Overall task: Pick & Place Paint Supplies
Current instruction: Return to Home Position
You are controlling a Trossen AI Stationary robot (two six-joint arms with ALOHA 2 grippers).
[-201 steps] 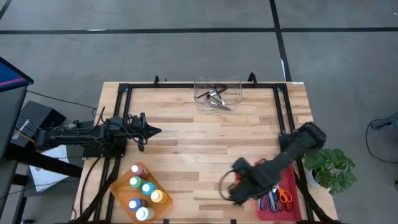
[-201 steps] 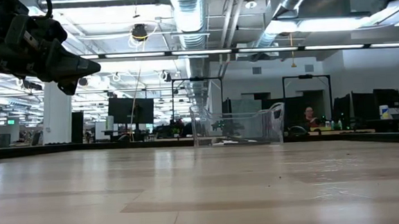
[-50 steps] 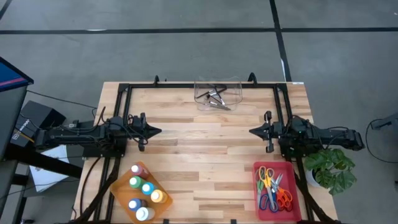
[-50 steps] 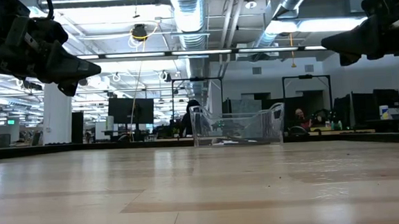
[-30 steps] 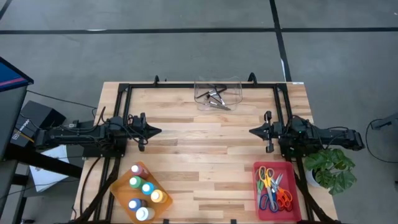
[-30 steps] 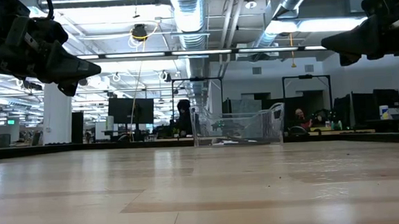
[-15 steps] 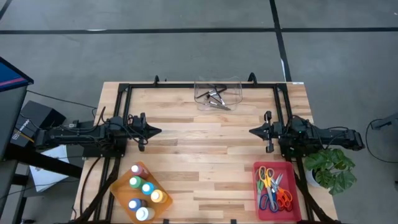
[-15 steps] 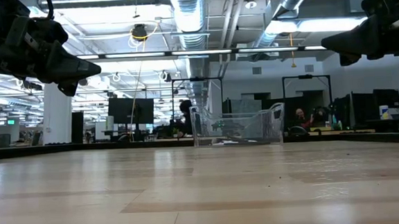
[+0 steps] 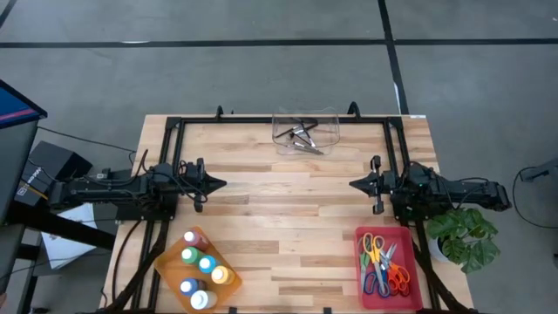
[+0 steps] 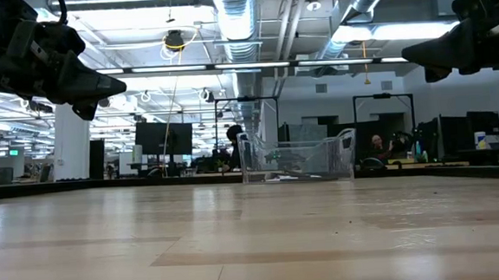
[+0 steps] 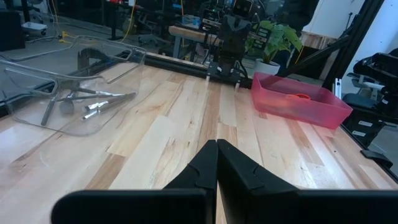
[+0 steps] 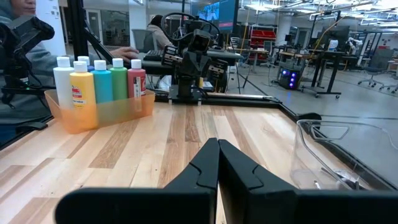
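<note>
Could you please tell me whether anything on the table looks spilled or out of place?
Nothing stands out: paint bottles stand upright in the orange bin, scissors lie in the red bin, brushes in the clear bin.

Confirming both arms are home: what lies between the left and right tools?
Only bare tabletop lies between the left tool and the right tool; the high view shows it.

A clear plastic bin (image 10: 298, 159) is set far back on the pale wooden tabletop (image 10: 239, 245); the left gripper (image 10: 120, 81) and right gripper (image 10: 407, 54) are held high above.
</note>
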